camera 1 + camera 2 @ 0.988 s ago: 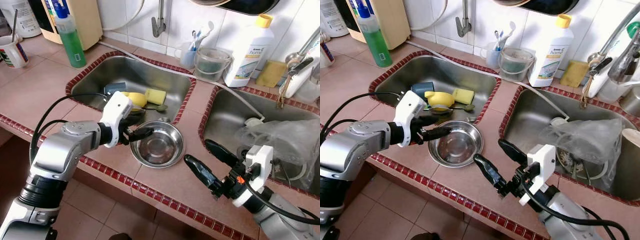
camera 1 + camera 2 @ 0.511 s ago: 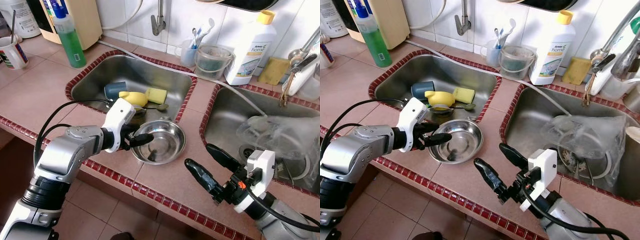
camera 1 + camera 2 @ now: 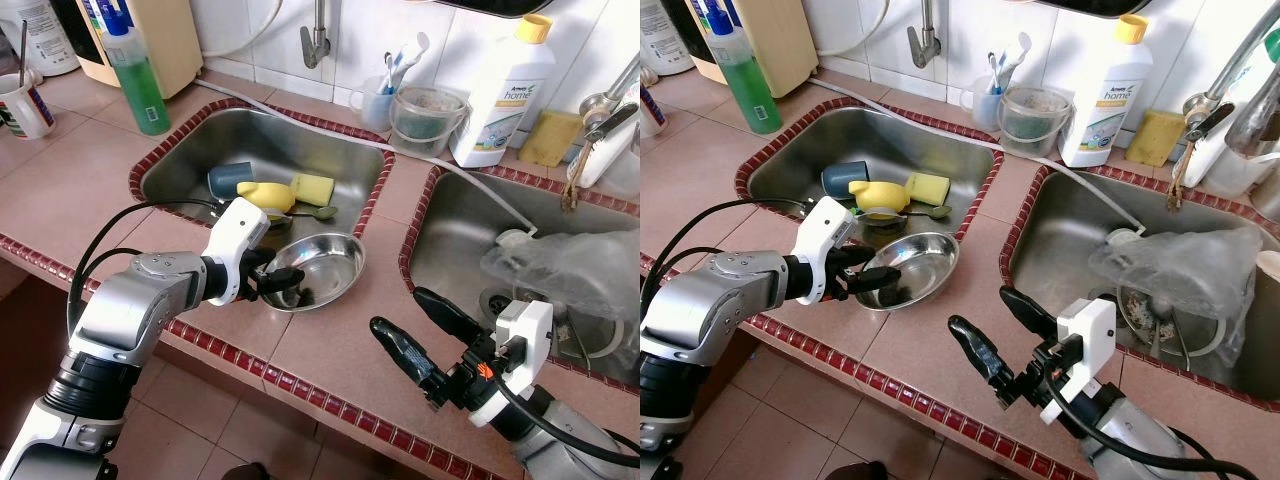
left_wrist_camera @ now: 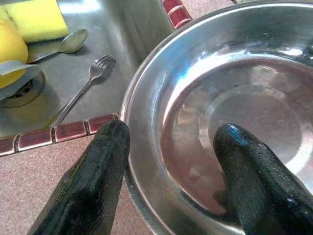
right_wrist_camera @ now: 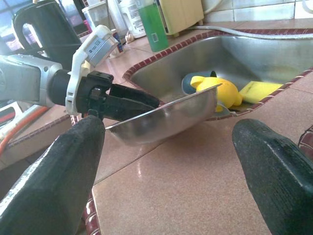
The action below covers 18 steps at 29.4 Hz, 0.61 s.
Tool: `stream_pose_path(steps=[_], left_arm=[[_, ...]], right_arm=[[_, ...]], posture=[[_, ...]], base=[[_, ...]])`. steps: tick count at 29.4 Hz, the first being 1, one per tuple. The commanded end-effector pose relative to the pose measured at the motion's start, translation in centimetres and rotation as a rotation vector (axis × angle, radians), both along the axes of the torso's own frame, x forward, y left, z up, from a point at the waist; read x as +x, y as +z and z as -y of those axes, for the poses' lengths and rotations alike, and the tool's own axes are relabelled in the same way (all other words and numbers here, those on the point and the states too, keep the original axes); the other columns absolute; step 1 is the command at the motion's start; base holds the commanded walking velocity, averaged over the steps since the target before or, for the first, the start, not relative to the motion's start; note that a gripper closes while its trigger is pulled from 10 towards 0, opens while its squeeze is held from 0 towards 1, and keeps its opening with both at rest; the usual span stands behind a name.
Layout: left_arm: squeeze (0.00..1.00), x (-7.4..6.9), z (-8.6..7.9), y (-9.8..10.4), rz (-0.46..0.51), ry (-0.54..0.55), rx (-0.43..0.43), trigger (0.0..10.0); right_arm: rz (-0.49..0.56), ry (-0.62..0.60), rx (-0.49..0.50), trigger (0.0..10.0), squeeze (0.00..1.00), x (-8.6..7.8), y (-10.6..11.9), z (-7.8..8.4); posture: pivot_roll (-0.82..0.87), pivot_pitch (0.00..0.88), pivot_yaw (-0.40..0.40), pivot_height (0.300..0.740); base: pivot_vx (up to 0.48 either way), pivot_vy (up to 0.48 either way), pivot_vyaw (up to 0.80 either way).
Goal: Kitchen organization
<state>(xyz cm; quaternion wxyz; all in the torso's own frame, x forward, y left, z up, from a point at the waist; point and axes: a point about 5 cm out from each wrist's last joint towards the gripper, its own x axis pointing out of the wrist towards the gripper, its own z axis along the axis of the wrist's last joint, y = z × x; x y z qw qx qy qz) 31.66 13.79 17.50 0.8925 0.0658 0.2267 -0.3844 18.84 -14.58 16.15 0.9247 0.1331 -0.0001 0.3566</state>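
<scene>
A steel bowl [image 3: 320, 268] is lifted and tilted above the counter beside the left sink [image 3: 190, 160]. My left gripper [image 3: 280, 281] is shut on the bowl's near rim, one finger [image 4: 254, 181] inside and one finger [image 4: 88, 186] outside. In that sink lie a blue cup [image 3: 228, 180], a yellow object [image 3: 266, 197], a yellow sponge [image 3: 311, 188], a spoon [image 4: 68, 43] and a fork [image 4: 88, 83]. My right gripper [image 3: 425, 335] hovers open over the counter, right of the bowl and empty.
The right sink [image 3: 450, 240] holds a crumpled clear plastic bag [image 3: 570, 275]. Along the back stand a green soap bottle [image 3: 138, 70], a toothbrush cup [image 3: 375, 105], a clear tub [image 3: 427, 118], a white detergent bottle [image 3: 500, 95]. A mug [image 3: 25, 100] sits far left.
The left gripper has raised the bowl off the counter and tipped it toward the left sink. The right gripper has stayed nearly still.
</scene>
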Motion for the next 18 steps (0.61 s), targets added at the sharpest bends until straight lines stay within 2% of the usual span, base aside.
stream_pose_path(steps=[1, 18], left_arm=[[0.0, -0.09, -0.02, 0.24, 0.016, -0.004, 0.013, 10.0], [0.0, -0.19, -0.09, 1.2, 0.087, -0.067, -0.011, 10.0]], right_arm=[[0.002, 0.003, 0.0, 10.0, 0.0, -0.12, 0.19, 0.02], [0.007, 0.002, -0.012, 10.0, 0.0, 0.1, 0.23, 0.31]], posture=[[0.01, 0.186, 0.017, 0.74], [0.01, 0.185, 0.013, 0.74]], base=[[0.0, 0.0, 0.0], [0.0, 0.0, 0.0]])
